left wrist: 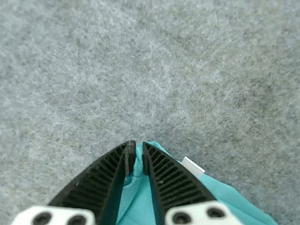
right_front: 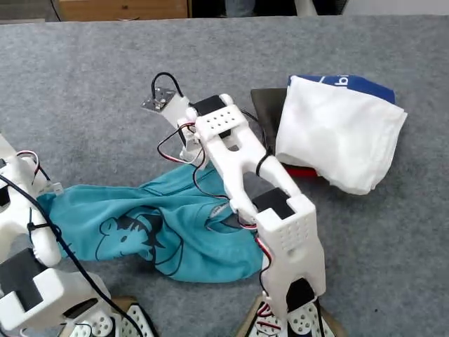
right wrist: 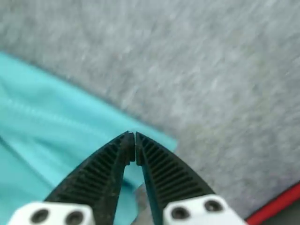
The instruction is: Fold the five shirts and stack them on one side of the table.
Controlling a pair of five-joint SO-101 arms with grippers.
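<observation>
A teal shirt (right_front: 161, 228) with a dark cartoon print lies crumpled across the near middle of the grey table. At the shirt's left end, my left gripper (right_front: 45, 194) is shut on its edge; in the left wrist view teal cloth (left wrist: 137, 187) sits between its fingers and a white tag (left wrist: 192, 165) just outside them. My right gripper (right_front: 190, 156) is shut on the shirt's far edge, which rises to a peak there. In the right wrist view its tips (right wrist: 131, 139) meet over a teal corner (right wrist: 56, 117).
At the right, a folded white shirt (right_front: 337, 133) tops a pile with blue (right_front: 358, 83), red (right_front: 303, 172) and dark (right_front: 266, 105) layers; a red strip (right wrist: 276, 206) shows in the right wrist view. Bare grey table (right_front: 84, 84) stretches across the far left.
</observation>
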